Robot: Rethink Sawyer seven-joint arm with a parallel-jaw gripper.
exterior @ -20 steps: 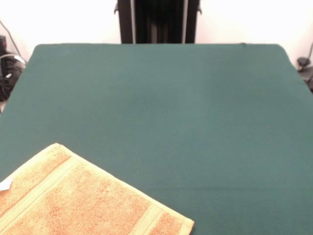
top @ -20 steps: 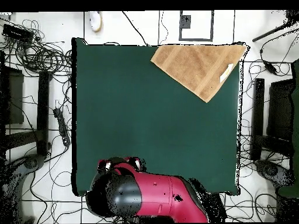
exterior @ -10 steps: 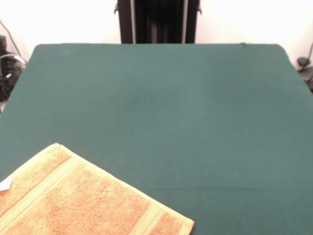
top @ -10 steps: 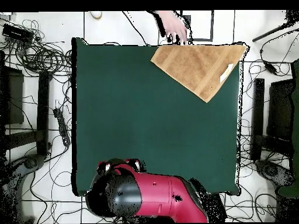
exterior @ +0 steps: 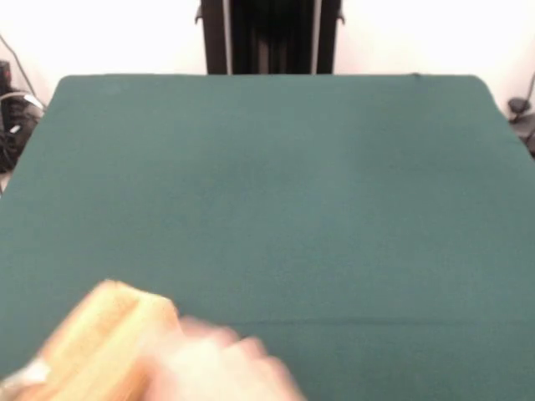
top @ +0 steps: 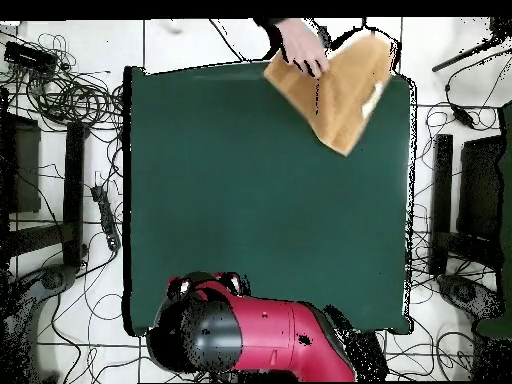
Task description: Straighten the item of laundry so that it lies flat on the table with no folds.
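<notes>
The orange-tan towel (top: 343,95) is at the table's top right corner in the overhead view, bunched and partly lifted by a person's hand (top: 300,46) that grips its left edge. In the front view the towel (exterior: 104,338) is a blur at the bottom left, with the hand (exterior: 221,368) beside it. Its white tag (top: 376,100) shows near the left edge there. The dark green table (exterior: 267,184) is otherwise bare. The red and black arm (top: 260,335) is drawn back at the table's bottom edge in the overhead view. I cannot make out its gripper in the front view.
The robot's black pedestal (exterior: 269,38) stands behind the far edge of the table. Cables (top: 75,95) and dark equipment (top: 480,190) lie on the floor around the table's sides.
A person's hand has taken hold of the towel and lifted and bunched it, so it no longer lies flat. The arm has not moved.
</notes>
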